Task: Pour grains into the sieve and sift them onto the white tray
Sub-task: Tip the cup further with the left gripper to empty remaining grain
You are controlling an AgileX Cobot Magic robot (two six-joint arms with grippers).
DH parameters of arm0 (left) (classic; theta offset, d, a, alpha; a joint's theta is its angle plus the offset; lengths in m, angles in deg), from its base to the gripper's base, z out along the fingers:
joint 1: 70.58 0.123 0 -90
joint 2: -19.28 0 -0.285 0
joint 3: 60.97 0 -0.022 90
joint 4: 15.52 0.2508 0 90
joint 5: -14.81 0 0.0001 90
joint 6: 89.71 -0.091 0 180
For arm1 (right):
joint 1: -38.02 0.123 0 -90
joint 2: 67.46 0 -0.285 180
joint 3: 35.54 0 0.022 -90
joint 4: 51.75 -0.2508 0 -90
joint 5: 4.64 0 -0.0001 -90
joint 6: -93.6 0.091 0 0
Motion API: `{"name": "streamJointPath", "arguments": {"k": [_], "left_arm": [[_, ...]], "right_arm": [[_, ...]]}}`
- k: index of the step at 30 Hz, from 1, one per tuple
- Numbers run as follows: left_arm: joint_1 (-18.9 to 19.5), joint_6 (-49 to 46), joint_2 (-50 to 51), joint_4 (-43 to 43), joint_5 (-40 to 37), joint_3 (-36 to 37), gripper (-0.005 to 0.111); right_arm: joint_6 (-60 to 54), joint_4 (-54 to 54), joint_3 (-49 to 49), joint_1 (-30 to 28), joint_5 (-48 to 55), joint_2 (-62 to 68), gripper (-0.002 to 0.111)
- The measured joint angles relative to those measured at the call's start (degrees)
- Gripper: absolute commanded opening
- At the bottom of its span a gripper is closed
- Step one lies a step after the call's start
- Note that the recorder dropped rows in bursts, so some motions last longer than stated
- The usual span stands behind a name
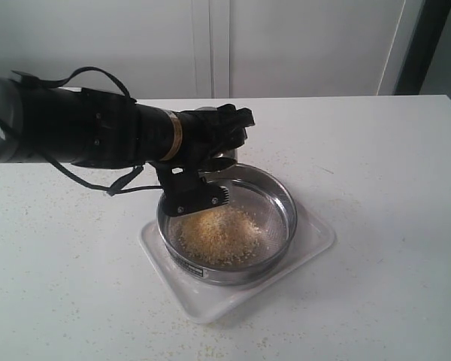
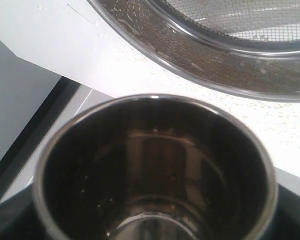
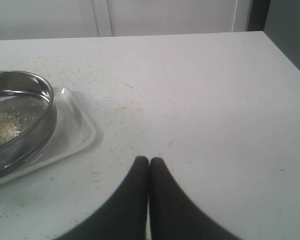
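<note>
The sieve (image 1: 284,201) sits on the white tray (image 1: 310,242) at the middle of the table. A heap of yellow and pale grains (image 1: 218,233) lies on its mesh. My left gripper (image 1: 207,177) hangs over the sieve's far left rim, shut on a small steel cup (image 2: 155,170). The cup's dark inside shows no grains, and the sieve's rim (image 2: 215,65) is close beyond its mouth. My right gripper (image 3: 149,161) is shut on nothing, low over the table to the right of the tray (image 3: 75,125) and sieve (image 3: 35,120). It is out of the exterior view.
Loose grains (image 3: 122,107) are scattered over the white table around the tray. The table's far edge (image 1: 323,96) meets a pale wall. The left arm's cable (image 1: 98,183) hangs above the table left of the sieve.
</note>
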Motion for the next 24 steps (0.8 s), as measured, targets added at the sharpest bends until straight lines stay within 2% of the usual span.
{"name": "streamJointPath", "arguments": {"k": [7, 11, 16, 20, 24], "left_arm": [[-0.02, -1.35, 0.00, -1.84, 0.15, -0.09, 0.000], [-0.29, -1.84, 0.00, -4.28, -2.33, -0.09, 0.000], [-0.71, -2.35, 0.00, -5.90, -0.27, -0.09, 0.000], [-0.71, -2.35, 0.00, -10.12, -1.29, -0.09, 0.000], [-0.71, -2.57, 0.00, -18.23, -1.57, -0.09, 0.000]], "right_arm": [[0.00, 0.00, 0.00, 0.00, 0.00, 0.00, 0.000], [0.00, 0.00, 0.00, 0.00, 0.00, 0.00, 0.000], [0.00, 0.00, 0.00, 0.00, 0.00, 0.00, 0.000], [0.00, 0.00, 0.00, 0.00, 0.00, 0.00, 0.000], [0.00, 0.00, 0.00, 0.00, 0.00, 0.00, 0.000]]}}
